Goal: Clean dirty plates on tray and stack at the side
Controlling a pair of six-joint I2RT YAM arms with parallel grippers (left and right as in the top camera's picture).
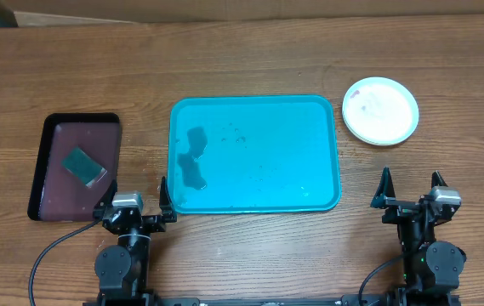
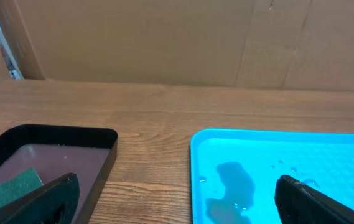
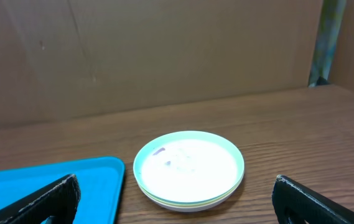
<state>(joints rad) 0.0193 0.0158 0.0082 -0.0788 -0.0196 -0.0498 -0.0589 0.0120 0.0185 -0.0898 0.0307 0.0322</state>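
Observation:
The plates (image 1: 380,110) sit in one stack on the wood table, right of the turquoise tray (image 1: 254,200). A pale mint-white plate tops the stack (image 3: 189,168), with faint smears on it and a yellow-green rim showing below. The tray (image 2: 201,149) holds no plates, only water patches and specks. My left gripper (image 1: 137,197) is open at the front edge, between the maroon tray and the blue tray, with nothing between its fingers. My right gripper (image 1: 412,189) is open too, near the front edge, short of the stack.
A dark maroon tray (image 1: 50,200) with a black rim lies at the left, a green sponge (image 1: 84,166) in it. The sponge (image 2: 12,186) shows near my left finger. A cardboard wall stands behind the table.

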